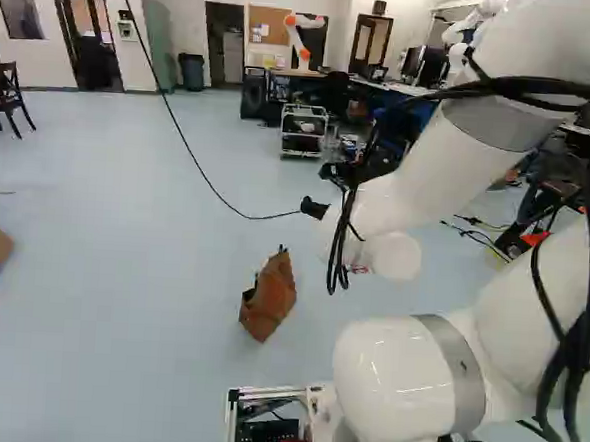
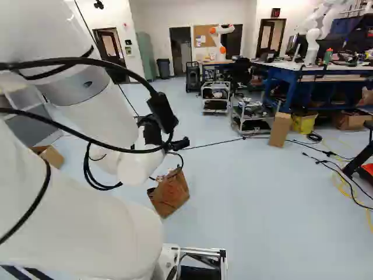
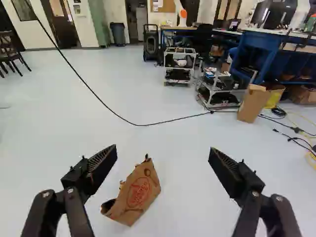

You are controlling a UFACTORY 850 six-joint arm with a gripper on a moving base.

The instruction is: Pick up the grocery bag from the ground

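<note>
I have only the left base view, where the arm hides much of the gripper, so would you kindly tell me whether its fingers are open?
Observer: Yes, the wrist view shows the gripper open, its fingers wide apart with nothing between the tips.
Operator: Thank you. Does the bag appear centred between them in that view?
Observer: No, the paper bag appears nearer the finger on the side of the chairs.
Operator: Is anything on the floor hidden from me by the arm?
Observer: Yes, the right base view shows an upright cardboard box standing beside a cart.
</note>
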